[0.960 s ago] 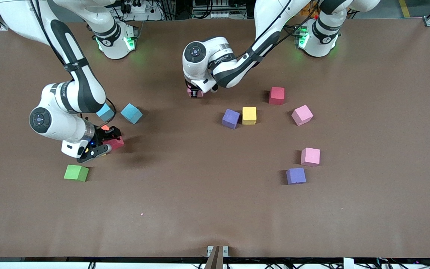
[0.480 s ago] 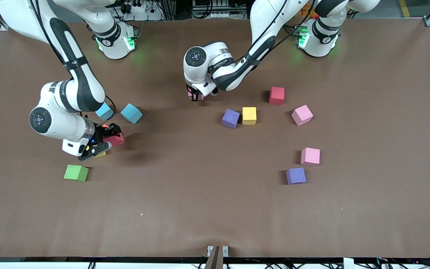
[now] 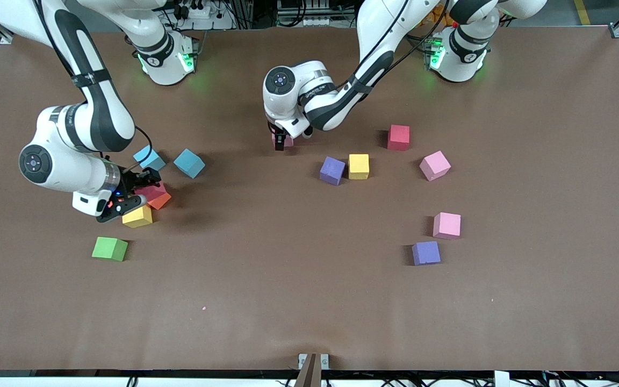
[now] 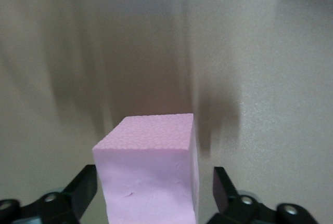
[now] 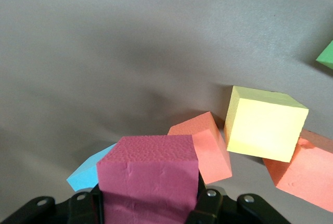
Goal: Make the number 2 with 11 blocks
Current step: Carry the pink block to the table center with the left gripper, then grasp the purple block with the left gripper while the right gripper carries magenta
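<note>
Between left gripper [image 4: 151,195] open jaws sits pebbly pink cube [image 4: 148,169]; right gripper [image 5: 148,203] clamps magenta cube [image 5: 149,174].

Broad bare table [image 3: 299,301] is left along the edge nearest the front camera and through the middle. The right arm's end is crowded by a yellow cube [image 3: 137,216], orange cube [image 3: 159,201], two blue cubes [image 3: 189,163] and a green cube [image 3: 109,249]. Toward the left arm's end, gaps are left between the well-spaced purple [image 3: 426,252], pink [image 3: 446,225] and red [image 3: 398,137] cubes

Left gripper [image 3: 282,141] low with jaws spread; right gripper [image 3: 136,194] raised, clamped on the magenta cube.
</note>
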`<move>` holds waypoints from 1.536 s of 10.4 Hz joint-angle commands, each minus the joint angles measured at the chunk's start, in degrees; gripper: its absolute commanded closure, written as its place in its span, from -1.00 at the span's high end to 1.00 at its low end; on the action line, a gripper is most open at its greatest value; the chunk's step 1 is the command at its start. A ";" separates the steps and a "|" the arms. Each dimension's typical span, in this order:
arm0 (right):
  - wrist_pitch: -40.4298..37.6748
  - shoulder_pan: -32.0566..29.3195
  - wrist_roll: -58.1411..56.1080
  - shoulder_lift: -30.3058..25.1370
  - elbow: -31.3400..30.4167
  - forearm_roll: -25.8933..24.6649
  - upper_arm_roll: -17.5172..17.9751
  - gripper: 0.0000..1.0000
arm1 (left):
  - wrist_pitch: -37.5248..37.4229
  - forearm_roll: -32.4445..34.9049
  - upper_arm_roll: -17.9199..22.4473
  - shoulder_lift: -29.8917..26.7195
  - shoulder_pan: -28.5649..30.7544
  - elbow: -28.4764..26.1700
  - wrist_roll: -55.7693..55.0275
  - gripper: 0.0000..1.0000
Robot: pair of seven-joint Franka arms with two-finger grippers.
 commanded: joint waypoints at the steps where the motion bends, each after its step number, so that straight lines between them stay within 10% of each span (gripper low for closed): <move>1: -0.07 -0.18 -0.35 -1.72 -1.32 -1.04 0.81 0.08 | -4.68 1.66 0.70 -2.34 -0.36 0.81 -1.33 1.00; 11: -0.34 10.17 -10.08 -8.65 -2.37 -1.30 7.83 0.07 | -15.51 1.66 0.17 -13.96 14.23 -6.04 23.93 1.00; 16: 18.53 16.07 -23.99 -14.99 -20.45 -1.30 10.72 0.08 | -8.67 1.75 0.17 -11.49 15.73 -9.65 38.21 1.00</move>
